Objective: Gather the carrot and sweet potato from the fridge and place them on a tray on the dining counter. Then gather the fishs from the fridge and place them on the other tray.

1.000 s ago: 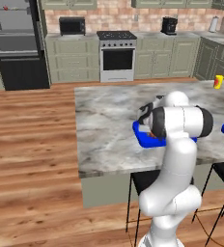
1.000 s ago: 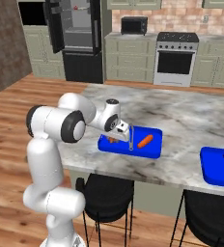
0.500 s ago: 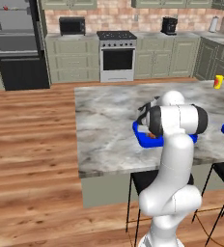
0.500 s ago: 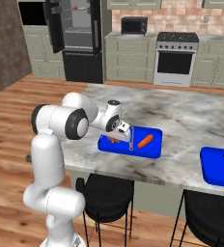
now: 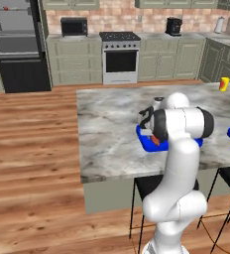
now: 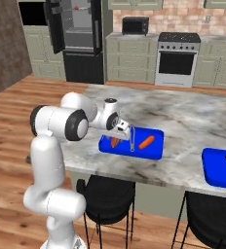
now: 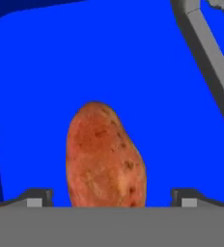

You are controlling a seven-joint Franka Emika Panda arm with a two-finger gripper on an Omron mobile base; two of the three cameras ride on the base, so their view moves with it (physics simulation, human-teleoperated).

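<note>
While fingers (image 7: 112, 198) gape, sweet potato (image 7: 105, 157), unlabelled tray (image 7: 147, 72)

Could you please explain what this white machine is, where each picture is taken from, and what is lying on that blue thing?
The machine is a white robot arm on a driving base in a simulated kitchen. Two pictures come from cameras on the base, behind the arm to its left and right. The third comes from a camera on the hand, looking along the gripper. On the marble dining counter sits a blue tray with the carrot and the sweet potato lying on it. The fingers stand wide on either side of the sweet potato, clear of it, so nothing is held. A second blue tray lies further right, and the fridge stands open behind.
</note>
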